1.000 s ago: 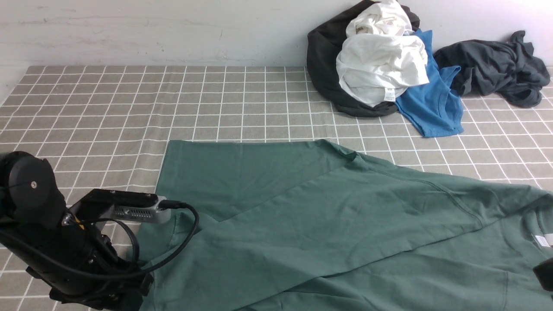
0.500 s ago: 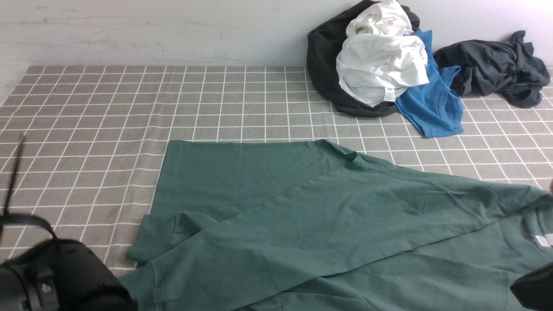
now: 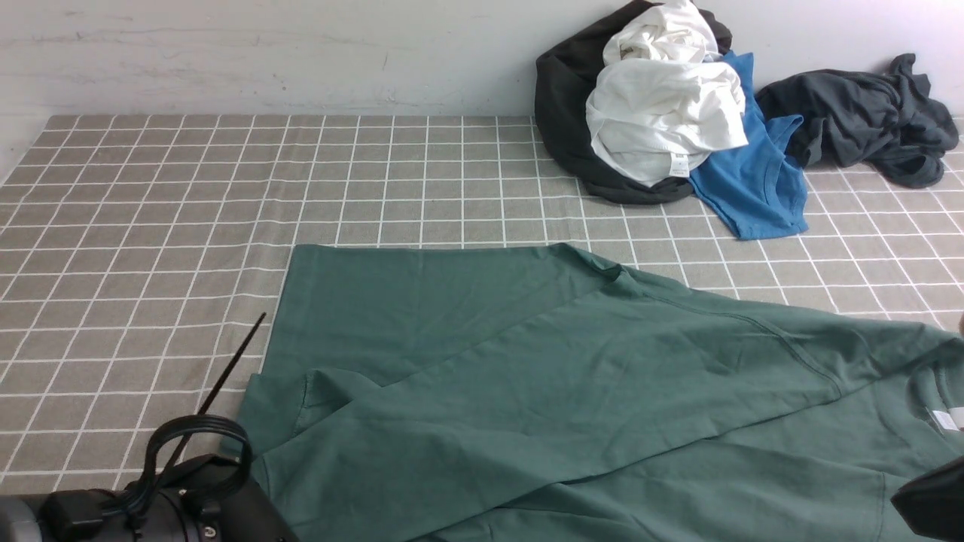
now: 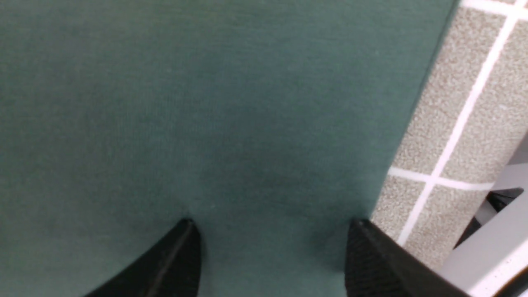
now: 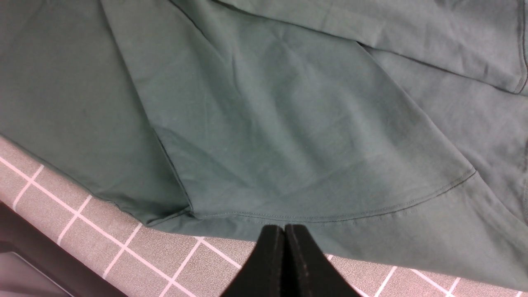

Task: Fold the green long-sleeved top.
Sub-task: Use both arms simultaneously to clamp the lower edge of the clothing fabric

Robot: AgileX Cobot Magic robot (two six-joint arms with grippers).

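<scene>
The green long-sleeved top [image 3: 572, 376] lies spread over the near half of the checked table, one sleeve folded diagonally across its body with the cuff [image 3: 271, 410] at the left. Its white neck label [image 3: 945, 418] shows at the right edge. My left gripper [image 4: 272, 225] is open, both fingertips low over flat green cloth [image 4: 206, 123] close to the garment's edge, holding nothing. In the front view only the left arm's body [image 3: 173, 504] shows at the bottom left. My right gripper [image 5: 284, 227] is shut and empty, high above a stitched hem of the top [image 5: 288, 123].
A heap of clothes sits at the back right against the wall: a black garment [image 3: 565, 113], a white one [image 3: 663, 105], a bright blue T-shirt [image 3: 753, 188] and a dark grey garment [image 3: 866, 113]. The table's near edge [image 5: 41, 247] shows beside the right gripper.
My left arm has drawn back from the sleeve cuff toward the bottom-left corner, leaving the cuff lying flat. The top and the right arm have hardly moved.
</scene>
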